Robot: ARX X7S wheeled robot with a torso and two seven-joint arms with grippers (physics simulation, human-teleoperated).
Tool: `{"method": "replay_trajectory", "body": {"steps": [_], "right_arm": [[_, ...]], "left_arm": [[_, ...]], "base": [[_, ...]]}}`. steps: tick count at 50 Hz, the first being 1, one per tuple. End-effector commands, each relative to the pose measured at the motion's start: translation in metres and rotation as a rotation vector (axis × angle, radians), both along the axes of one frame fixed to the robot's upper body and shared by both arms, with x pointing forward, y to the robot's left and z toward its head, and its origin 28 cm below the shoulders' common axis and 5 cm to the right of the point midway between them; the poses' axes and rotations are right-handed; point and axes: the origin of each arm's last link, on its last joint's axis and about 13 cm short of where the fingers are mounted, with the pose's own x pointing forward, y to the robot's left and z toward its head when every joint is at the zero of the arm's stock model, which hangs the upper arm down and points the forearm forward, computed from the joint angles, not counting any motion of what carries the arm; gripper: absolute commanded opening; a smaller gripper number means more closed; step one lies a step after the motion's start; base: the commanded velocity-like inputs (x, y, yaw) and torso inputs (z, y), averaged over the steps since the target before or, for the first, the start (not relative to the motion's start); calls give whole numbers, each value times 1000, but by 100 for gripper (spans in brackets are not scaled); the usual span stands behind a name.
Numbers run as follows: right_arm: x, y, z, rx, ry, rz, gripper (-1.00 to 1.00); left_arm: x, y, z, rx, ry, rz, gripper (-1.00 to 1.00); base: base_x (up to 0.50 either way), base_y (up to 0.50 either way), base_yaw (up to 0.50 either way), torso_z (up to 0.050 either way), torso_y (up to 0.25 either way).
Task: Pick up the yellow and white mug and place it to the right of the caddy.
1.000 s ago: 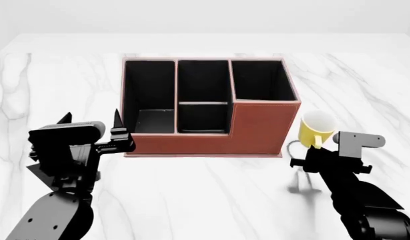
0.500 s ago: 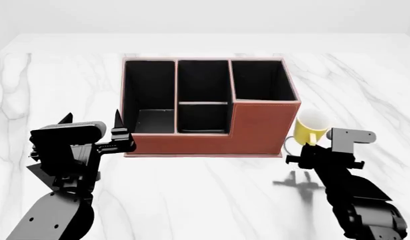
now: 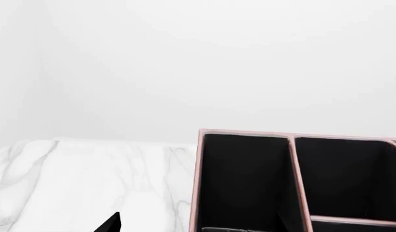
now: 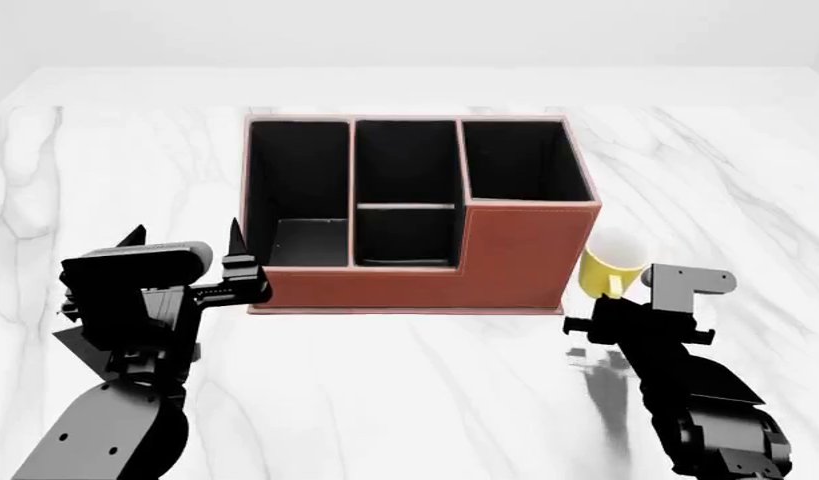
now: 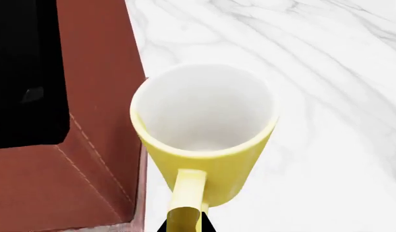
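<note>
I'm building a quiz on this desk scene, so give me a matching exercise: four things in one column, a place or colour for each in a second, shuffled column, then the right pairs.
Things:
1. yellow and white mug
2. caddy
3. left hand
4. table

Descriptions:
A. white marble with grey veins
B. reddish-brown outside, black-lined compartments
C. close against the caddy's right side, handle toward the right hand
D. near the caddy's front left corner, holding nothing

Pairs: 1-C, 2-B, 3-D, 4-A
</note>
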Motion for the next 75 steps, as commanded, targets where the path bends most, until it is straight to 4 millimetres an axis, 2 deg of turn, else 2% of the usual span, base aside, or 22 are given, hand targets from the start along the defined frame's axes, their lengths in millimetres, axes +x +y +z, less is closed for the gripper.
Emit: {"method": "replay_trajectory", "body": {"steps": [1,52,53,75], "right_arm": [[1,0,0,-5,-11,3,-100],[-3,-3,-26,11,49,-4,-100],[-3,-3,-26,7,51,-5,100],[-11,-4,-25,-23,55,-5,100]], "left_arm": [[0,0,-1,-1,0,0,100],[-1,0,0,-1,1,-2,100],[-1,0,0,-1,1,-2,100],[-1,0,0,-3,-1,-3,100]], "base": [[0,0,0,0,0],[0,0,0,0,0],[0,0,0,0,0],[0,0,0,0,0]]}}
